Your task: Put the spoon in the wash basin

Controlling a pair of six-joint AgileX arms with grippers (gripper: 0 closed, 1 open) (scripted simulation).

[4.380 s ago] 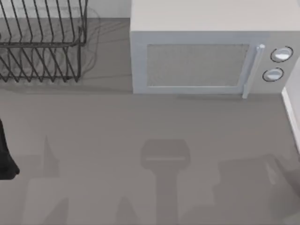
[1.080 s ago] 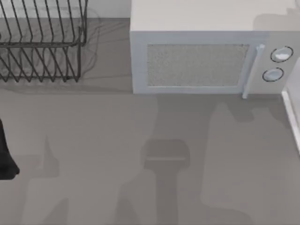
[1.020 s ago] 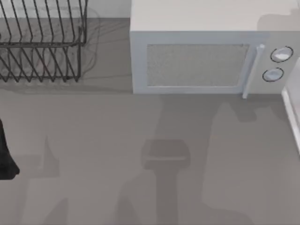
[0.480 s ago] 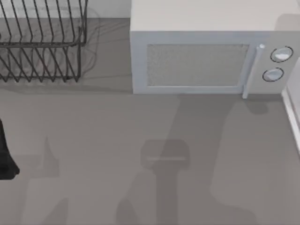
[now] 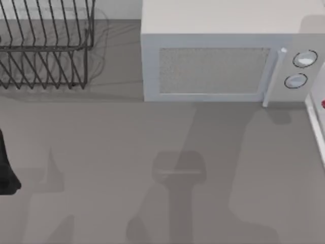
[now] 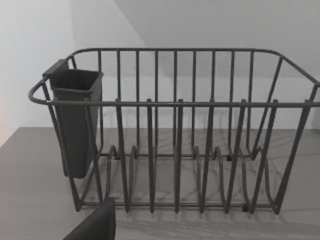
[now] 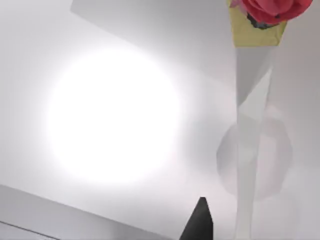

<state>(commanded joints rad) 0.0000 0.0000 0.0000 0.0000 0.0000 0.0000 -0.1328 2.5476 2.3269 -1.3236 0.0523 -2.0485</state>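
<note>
Right pincer over wash basin

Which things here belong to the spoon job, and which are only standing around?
For the job:
- spoon, a red bit at the top view's right edge
- wash basin, white rim at the right

Only standing around:
- microwave
- dish rack
- cutlery cup on the rack

My left arm is sitting parked at the far left edge of the top view, showing as a dark mass low on that side. A dark fingertip of my left tool is poking into the left wrist view, and one fingertip of my right tool is showing in the right wrist view
</note>
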